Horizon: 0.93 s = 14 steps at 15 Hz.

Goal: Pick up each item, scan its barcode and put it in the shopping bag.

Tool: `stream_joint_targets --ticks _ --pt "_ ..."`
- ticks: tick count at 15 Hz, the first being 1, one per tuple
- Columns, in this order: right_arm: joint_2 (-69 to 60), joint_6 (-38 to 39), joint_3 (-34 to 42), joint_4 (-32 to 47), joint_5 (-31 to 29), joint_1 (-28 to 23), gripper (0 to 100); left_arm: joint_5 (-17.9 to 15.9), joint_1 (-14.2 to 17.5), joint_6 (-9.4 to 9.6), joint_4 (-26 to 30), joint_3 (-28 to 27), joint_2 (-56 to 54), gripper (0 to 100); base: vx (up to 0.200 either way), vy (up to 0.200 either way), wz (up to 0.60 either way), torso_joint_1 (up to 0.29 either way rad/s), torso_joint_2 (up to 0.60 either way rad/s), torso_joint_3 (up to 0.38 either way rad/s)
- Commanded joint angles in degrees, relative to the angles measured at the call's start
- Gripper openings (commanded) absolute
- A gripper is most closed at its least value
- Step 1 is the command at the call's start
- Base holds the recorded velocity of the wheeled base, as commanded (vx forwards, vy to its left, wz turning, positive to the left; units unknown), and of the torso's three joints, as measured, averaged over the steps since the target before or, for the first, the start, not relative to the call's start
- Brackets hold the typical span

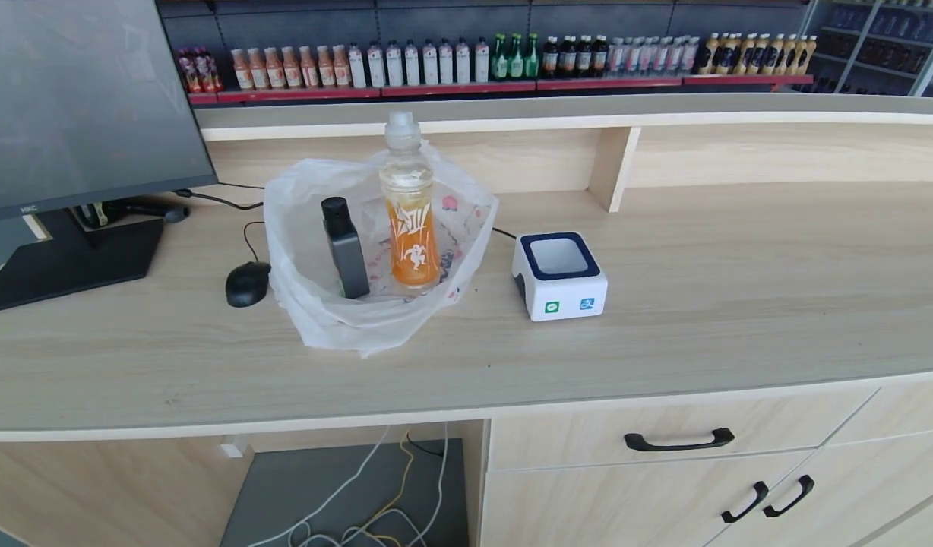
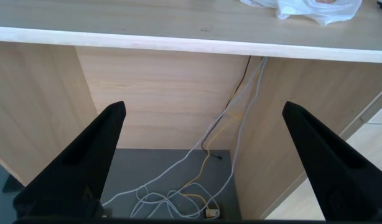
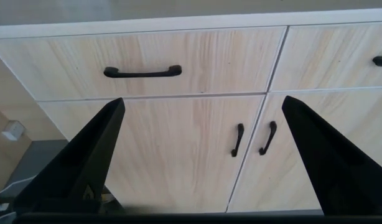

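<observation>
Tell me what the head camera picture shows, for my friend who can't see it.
A white shopping bag sits open on a wooden counter with an orange drink bottle and a dark grey bottle standing upright inside it. A white scanner stands right of the bag, a black mouse and a monitor on its left; drink shelves line the back.

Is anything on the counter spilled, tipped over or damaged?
Nothing stands out. The orange bottle and the dark flask stand in the shopping bag, and the scanner sits flat beside it, with no spill visible.
</observation>
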<state>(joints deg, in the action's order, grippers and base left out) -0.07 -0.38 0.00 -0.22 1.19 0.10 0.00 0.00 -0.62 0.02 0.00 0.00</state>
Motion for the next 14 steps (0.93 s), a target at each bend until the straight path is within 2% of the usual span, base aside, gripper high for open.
stream_joint_targets --ticks 1,6,10,14 --pt "0.1 -0.1 0.0 0.0 0.0 0.0 100 0.0 0.0 -0.08 0.1 0.0 0.0 100 0.0 -0.2 0.0 0.002 0.0 0.002" --pt "0.1 -0.1 0.0 0.0 0.0 0.0 100 0.0 0.0 0.09 0.0 0.0 0.0 100 0.0 -0.2 0.0 0.004 0.0 0.0" --pt "0.1 -0.1 0.0 0.0 0.0 0.0 100 0.0 -0.1 0.8 0.0 0.0 0.0 100 0.0 0.0 0.0 0.0 0.0 0.0" --pt "0.1 0.0 0.0 0.0 0.0 0.1 100 0.0 0.0 0.62 0.0 0.0 0.0 100 0.0 0.0 0.0 0.0 0.0 0.0"
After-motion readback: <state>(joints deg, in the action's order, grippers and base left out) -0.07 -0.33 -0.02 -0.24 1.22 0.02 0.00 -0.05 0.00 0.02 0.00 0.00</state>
